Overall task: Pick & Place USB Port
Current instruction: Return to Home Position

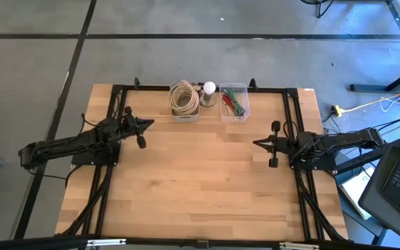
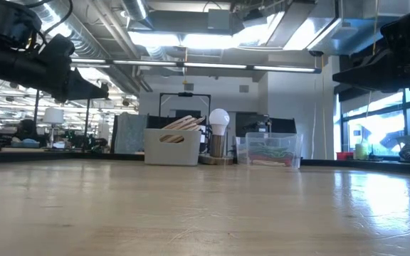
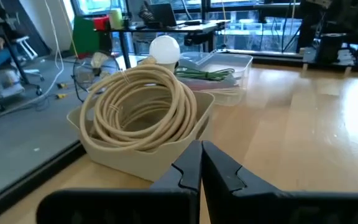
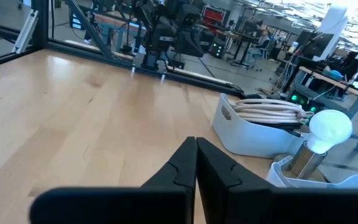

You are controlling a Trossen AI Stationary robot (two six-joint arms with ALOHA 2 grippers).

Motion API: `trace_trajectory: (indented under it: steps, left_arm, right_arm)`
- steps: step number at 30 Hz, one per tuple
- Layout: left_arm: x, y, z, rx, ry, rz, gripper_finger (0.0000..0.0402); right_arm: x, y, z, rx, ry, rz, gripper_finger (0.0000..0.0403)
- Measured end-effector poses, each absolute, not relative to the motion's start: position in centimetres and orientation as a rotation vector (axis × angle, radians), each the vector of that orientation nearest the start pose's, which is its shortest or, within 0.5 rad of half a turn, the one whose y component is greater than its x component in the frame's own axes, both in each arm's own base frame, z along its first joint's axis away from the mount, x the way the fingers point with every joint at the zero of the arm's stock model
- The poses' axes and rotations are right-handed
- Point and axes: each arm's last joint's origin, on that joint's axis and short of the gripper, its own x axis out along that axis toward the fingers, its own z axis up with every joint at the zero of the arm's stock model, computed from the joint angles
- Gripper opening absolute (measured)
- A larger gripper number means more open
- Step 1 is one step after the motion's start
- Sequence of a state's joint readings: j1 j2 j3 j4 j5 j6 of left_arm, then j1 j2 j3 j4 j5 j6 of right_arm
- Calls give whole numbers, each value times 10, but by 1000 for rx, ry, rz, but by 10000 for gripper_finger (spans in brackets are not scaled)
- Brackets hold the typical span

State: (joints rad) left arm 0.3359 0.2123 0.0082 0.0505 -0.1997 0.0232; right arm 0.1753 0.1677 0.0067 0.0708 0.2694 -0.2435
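Bin (image 1: 185,113) as reference: it sits at the far edge of the table (image 1: 200,194). The cable coil (image 1: 183,97) is inside it, light brown, with loops rising above the rim.

View differences:
- The high view alone shows both arms whole plus the entire table.
- The low view catches only part of each arm in its upper corners, fingertips included. It does show the bulb (image 2: 219,117) standing taller than the bin (image 2: 172,147).
- The left wrist view is the close look. The cable coil (image 3: 142,109) fills the bin (image 3: 129,158), and green wires (image 3: 213,74) lie in the clear tub (image 3: 229,62) behind it.
- The right wrist view shows the bin (image 4: 247,134) with its handle slot, and the left arm (image 4: 166,28) beyond it.

Counts: one bin, one cable coil (can't separate individual cables), one bulb (image 1: 209,88), one clear tub (image 1: 234,104), two arms. The bulb is between bin and tub, just beside both.

Pose:
- The left gripper (image 1: 148,123) is near the bin, off its left side and slightly toward the front, pointing right.
- The right gripper (image 1: 257,144) is well apart from the bin, past the tub and further forward, pointing left.
- Both arms are folded low along the table's sides, off the surface.
- The left gripper (image 3: 201,149) has its fingers pressed together with nothing between them. The right gripper (image 4: 196,146) is the same, clenched empty.
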Motion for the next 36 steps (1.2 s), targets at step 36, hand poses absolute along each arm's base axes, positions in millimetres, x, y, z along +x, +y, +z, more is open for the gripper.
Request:
trace_trajectory:
  steps: [36]
  left_arm:
    - [96,11,171,10,-55,236,4]
  right_arm:
    - [96,9,173,-225,-74,-103,12]
